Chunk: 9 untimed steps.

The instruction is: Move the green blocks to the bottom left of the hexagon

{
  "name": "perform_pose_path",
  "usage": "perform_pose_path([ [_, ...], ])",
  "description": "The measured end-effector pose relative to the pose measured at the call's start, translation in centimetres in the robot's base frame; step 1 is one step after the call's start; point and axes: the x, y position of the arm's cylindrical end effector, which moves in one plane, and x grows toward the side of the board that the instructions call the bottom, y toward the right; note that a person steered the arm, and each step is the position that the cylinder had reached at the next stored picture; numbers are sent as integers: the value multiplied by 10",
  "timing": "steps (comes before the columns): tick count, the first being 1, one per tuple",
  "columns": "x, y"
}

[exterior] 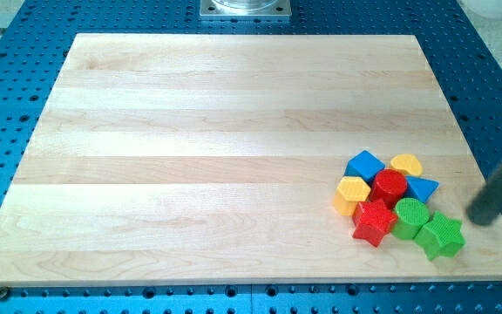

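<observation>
Camera view: wooden board is sitting on a blue perforated table, pale planks with the grain running left to right. All blocks are bunching together at the board's lower right.

Going from the view's bottom upward:
- green star block is sitting lowest, ridged matte plastic, nearest the board's bottom-right edge.
- green round block is just up-left of it, touching it. That's 2 green.
- red star block is lying left of the green round one, touching it.
- yellow hexagon block is sitting at the cluster's left edge, up-left of the red star.
- red cylinder block is sitting in the middle, above the red star. 2 red.
- blue triangular block is sitting right of the red cylinder.
- blue cube block is sitting at the upper left of the group, turned diamond-wise. 2 blue.
- yellow rounded block is sitting at the top, exact shape hard to make out. 2 yellow.

Total 8 blocks, all the same plastic look.

Both greens are lying to the lower right of the hexagon, with the red star between.

My tip is the blurred dark rod's end, right of the cluster, near the green star but not touching. Nothing to open or close, holding nothing.

Grey metal mount is showing at the top edge.
</observation>
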Motion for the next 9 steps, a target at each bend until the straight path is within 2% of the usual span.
perform_pose_path([
  [1,47,-4],
  [4,47,-64],
  [6,27,-64],
  [9,21,-64],
])
